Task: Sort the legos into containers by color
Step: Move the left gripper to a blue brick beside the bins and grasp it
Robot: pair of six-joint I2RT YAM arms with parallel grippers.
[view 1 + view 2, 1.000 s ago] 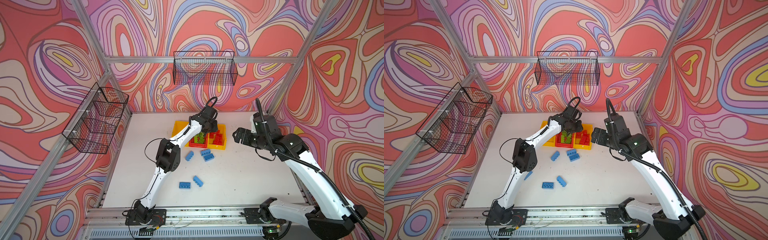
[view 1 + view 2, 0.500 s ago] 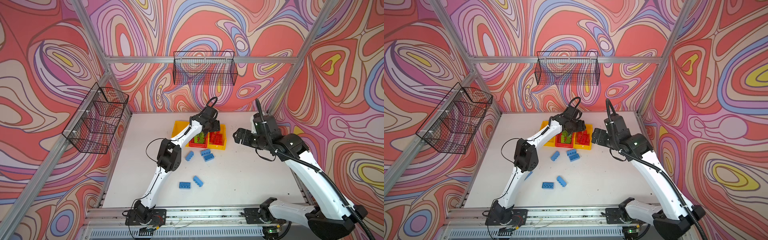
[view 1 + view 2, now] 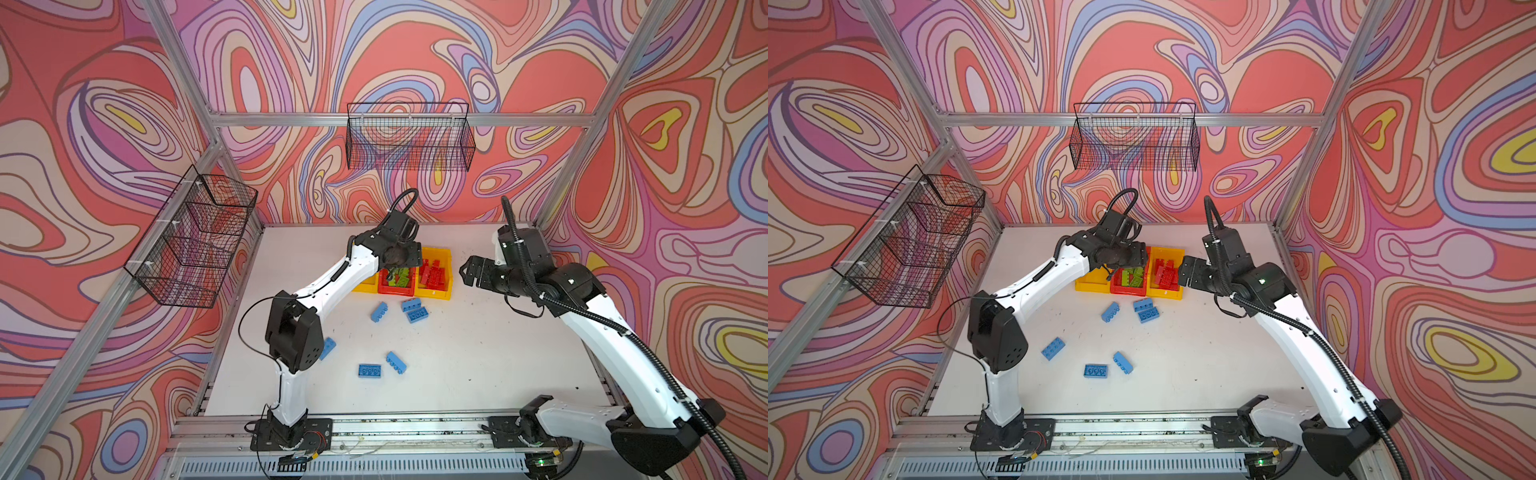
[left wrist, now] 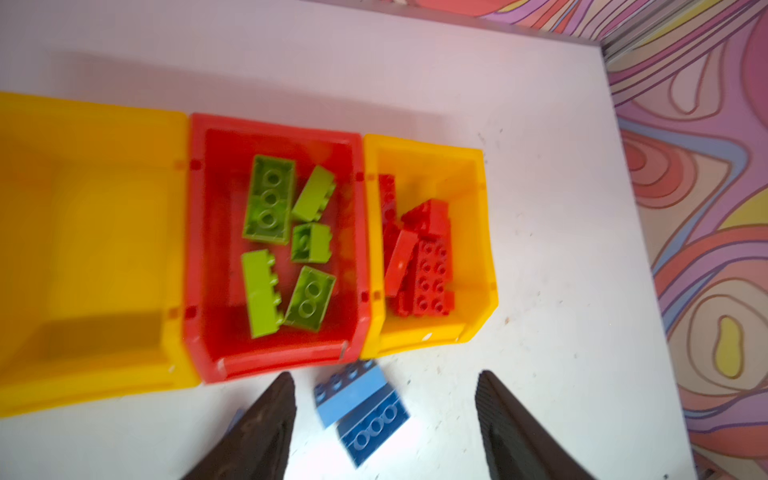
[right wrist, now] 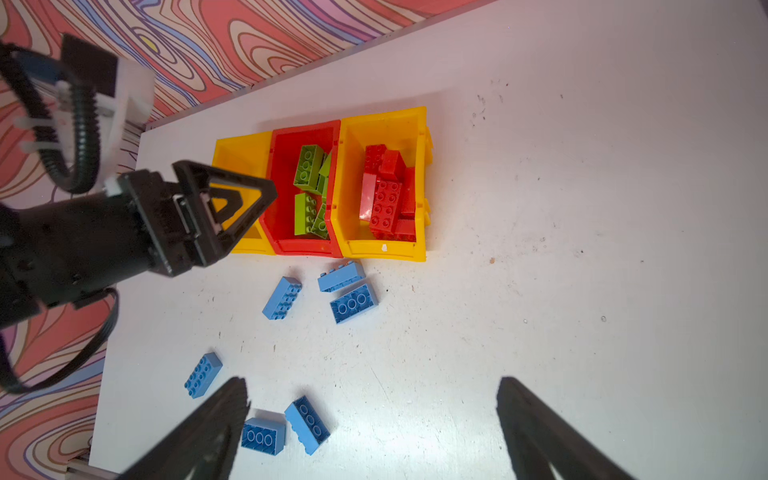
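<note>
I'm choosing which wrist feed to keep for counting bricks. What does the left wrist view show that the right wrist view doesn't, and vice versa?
Only left wrist: the end yellow bin unobstructed, nothing visible inside. Only right wrist: three farther blue bricks, and the left tool hanging over that yellow bin. Both: green bricks in the red bin, red bricks in the other yellow bin, two blue bricks just in front.

I see a black wire basket (image 3: 409,137) hanging on the back wall at upper centre and a second wire basket (image 3: 191,241) at middle left. There is swirly wallpaper (image 3: 685,124) all round and a scuffed white table (image 3: 478,353) below.
</note>
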